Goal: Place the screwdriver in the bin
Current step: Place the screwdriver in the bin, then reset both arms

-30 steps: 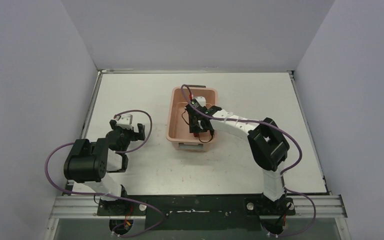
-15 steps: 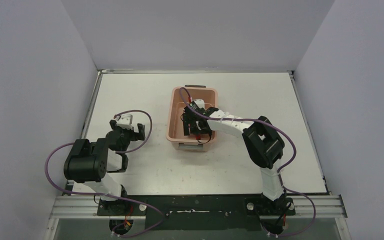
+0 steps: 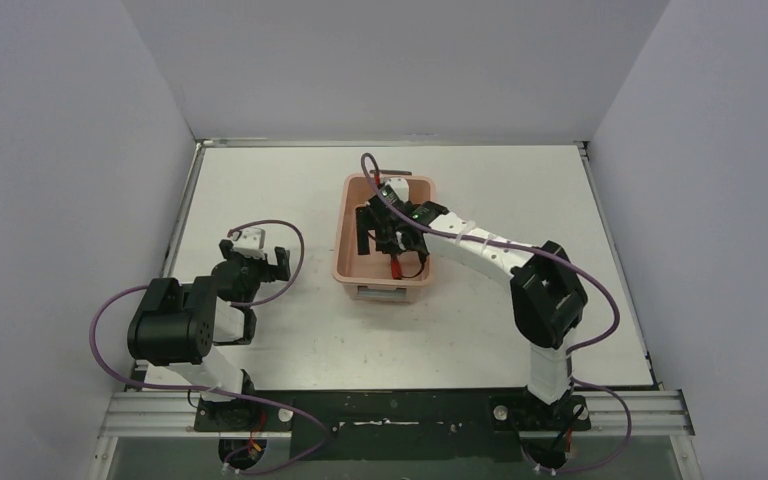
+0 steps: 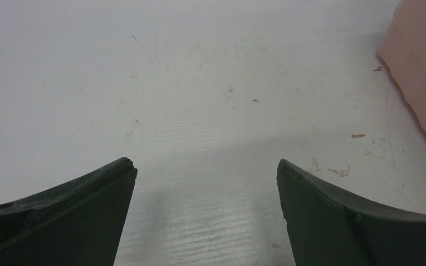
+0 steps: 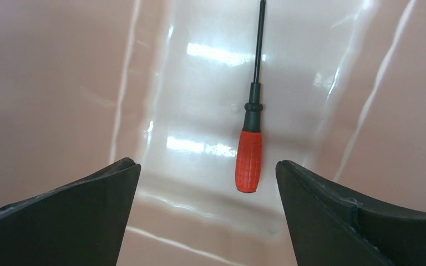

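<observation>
Screwdriver [image 5: 249,160], small, with ribbed red handle and thin black shaft, lies flat on the floor of the salmon-pink plastic tub [image 5: 50,83], beneath my right gripper [image 5: 205,166], jaws wide apart and empty. I judge it light and stiff; the ribbed handle grips best, the shaft looks slick.

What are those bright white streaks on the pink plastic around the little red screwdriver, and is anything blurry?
Right wrist view: the streaks are glare on the glossy salmon-pink plastic tub; the red-handled screwdriver is sharp; the black fingers of the right gripper, nearest the lens, look slightly soft. Top external view: even light, faint shadows.
</observation>
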Controlling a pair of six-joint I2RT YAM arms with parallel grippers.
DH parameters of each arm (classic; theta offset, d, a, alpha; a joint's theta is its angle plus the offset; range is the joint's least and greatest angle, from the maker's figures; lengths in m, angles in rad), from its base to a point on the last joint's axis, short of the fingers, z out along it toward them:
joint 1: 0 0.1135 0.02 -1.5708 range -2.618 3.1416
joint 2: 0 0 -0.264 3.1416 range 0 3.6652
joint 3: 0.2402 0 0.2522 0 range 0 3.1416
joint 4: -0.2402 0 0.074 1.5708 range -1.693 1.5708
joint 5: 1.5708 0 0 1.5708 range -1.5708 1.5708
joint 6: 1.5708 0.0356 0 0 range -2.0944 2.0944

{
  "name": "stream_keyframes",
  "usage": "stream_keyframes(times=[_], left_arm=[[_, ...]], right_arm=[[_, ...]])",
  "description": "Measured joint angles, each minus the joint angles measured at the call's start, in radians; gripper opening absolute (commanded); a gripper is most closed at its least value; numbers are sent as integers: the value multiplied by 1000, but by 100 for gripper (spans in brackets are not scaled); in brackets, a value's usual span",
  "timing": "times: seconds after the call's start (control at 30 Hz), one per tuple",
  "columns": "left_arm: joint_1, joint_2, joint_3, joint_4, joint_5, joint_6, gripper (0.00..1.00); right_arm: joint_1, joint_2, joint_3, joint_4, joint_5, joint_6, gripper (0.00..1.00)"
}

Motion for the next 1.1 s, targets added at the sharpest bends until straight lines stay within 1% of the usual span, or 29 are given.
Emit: stream_keyframes(times=[0.33, 0.53, 0.67, 0.83, 0.93, 1.1], left_arm=[[0, 0, 0, 0, 0, 0, 97], [0, 0, 0, 0, 0, 0, 97], [0, 0, 0, 0, 0, 0, 97], [0, 0, 0, 0, 0, 0, 97], [0, 0, 0, 0, 0, 0, 97], [0, 0, 0, 0, 0, 0, 97]], right_arm=[[0, -136, 75, -35, 33, -7, 100], [0, -157, 145, -47, 53, -32, 100], [0, -182, 134, -39, 103, -63, 100], [-16, -266, 52, -14, 158, -132, 100], [-61, -326, 14, -1, 154, -180, 100], [-194, -414, -31, 23, 130, -257, 100]])
